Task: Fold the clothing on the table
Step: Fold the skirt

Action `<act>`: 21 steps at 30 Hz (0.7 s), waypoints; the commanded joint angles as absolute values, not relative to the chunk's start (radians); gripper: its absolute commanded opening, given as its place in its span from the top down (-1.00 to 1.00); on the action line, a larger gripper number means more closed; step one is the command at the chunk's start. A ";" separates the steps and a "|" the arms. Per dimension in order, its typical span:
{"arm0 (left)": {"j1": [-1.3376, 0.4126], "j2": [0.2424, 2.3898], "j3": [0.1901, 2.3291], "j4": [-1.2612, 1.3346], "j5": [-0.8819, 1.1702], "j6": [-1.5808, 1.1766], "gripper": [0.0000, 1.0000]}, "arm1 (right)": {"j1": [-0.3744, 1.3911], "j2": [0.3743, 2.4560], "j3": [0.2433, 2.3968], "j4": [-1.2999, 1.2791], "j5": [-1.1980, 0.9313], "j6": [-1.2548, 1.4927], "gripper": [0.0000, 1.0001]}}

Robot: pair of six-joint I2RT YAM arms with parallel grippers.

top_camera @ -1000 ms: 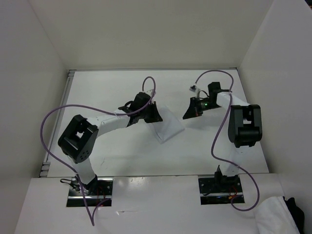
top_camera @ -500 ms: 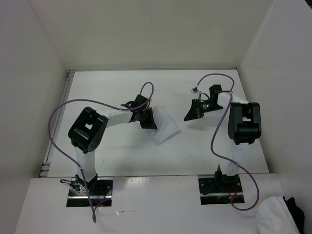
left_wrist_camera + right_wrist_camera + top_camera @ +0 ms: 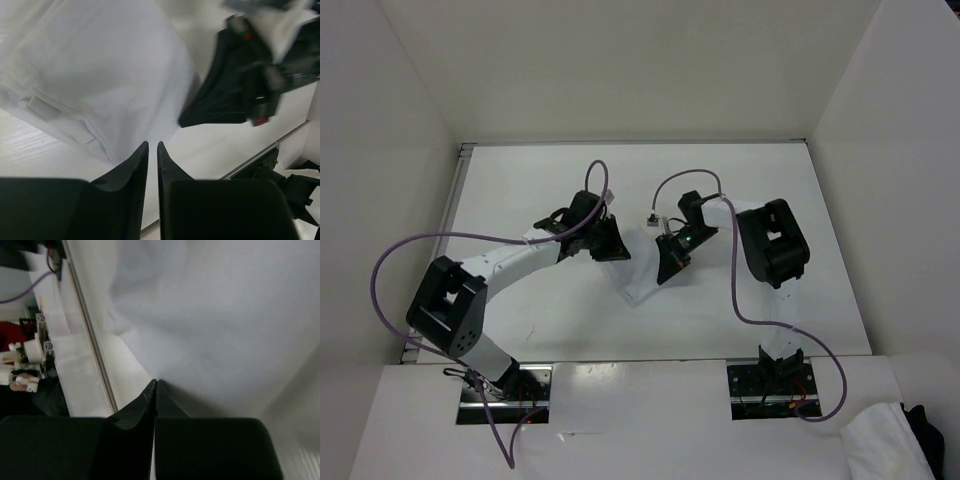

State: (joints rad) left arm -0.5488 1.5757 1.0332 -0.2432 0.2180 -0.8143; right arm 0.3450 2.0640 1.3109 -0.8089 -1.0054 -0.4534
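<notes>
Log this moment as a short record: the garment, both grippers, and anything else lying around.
clothing: white garment, lying on the table between the two grippers
left gripper: jaws parted a crack, nothing between them, tips at the garment's edge
right gripper: shut, nothing seen between the tips, pointed at the garment
other: white cloth heap with a black item, at the near right corner, off the table
</notes>
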 commanded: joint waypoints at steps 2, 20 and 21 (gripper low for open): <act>-0.554 1.616 1.020 -0.288 0.204 -0.799 0.62 | 0.391 2.161 1.362 -0.796 -0.879 -0.399 1.00; -0.535 1.629 1.000 -0.396 0.019 -0.808 0.82 | 0.390 2.116 1.348 -0.790 -0.961 -0.434 1.00; -0.548 1.568 1.000 -0.405 0.006 -0.808 0.80 | 0.374 2.077 1.348 -0.816 -1.009 -0.483 1.00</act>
